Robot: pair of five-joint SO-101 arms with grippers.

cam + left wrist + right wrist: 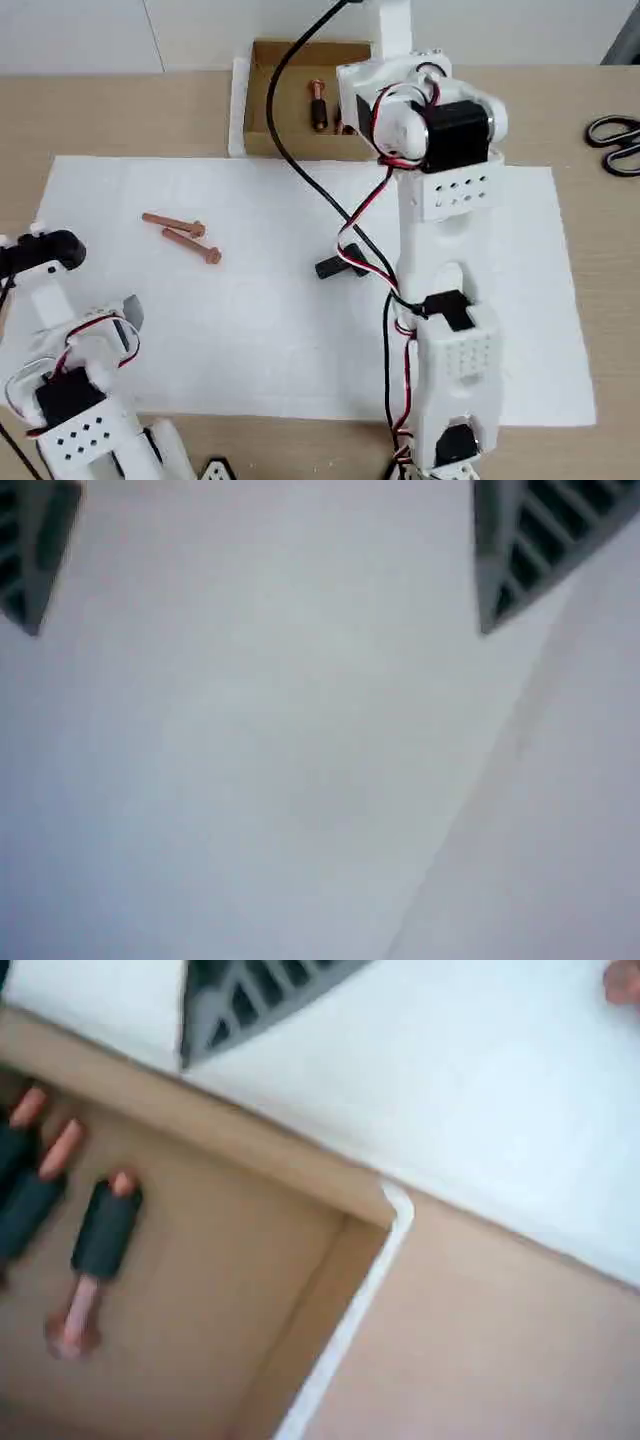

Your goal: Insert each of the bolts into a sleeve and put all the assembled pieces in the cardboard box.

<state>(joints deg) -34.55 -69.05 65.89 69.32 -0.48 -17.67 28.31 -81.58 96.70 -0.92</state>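
Observation:
The cardboard box [258, 100] stands at the back of the table, with a bolt in a black sleeve [318, 105] lying inside. My right gripper [95, 1020] hangs open over the box's edge, holding nothing; one grey finger [250, 1000] shows. Below it three assembled pieces [105, 1230] lie side by side on the box floor [220, 1300]. Two bare copper bolts [172, 222] [192, 246] rest on the white paper [250, 320], and a loose black sleeve [335, 266] lies beside the right arm [440, 250]. My left gripper [285, 590] is open, low over bare paper near the sheet's left edge.
Black-handled scissors [615, 140] lie at the table's far right. A black cable [290, 150] runs from the back across the box and paper to the right arm. The left arm's base [70, 400] sits at the front left corner.

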